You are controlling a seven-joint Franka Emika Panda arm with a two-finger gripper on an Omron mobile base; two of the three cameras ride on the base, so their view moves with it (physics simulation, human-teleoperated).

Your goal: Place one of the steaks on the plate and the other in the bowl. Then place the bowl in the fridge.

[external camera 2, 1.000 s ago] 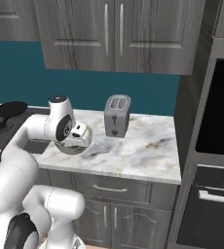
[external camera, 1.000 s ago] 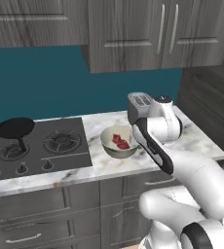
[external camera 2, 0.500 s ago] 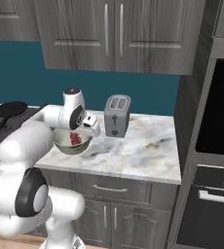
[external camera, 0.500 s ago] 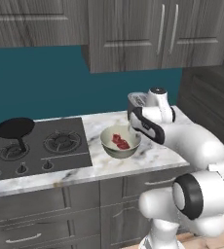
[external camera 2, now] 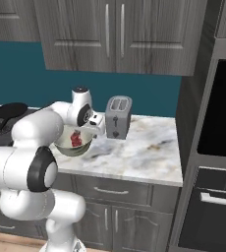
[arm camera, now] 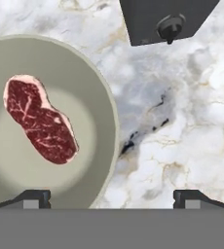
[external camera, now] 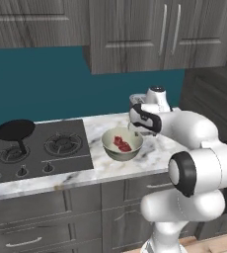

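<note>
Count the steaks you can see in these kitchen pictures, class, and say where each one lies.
1. A single steak lies inside the beige bowl on the marble counter, next to the toaster. A second steak may lie outside these views.

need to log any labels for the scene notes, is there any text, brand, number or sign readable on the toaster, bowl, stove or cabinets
None: no readable text, brand, number or sign in any view.
toaster: plain grey, its lever knob unmarked.
bowl: plain beige, holds a steak.
stove: its knobs are too small to show any markings.
cabinets: plain grey wood with bare handles.
</note>
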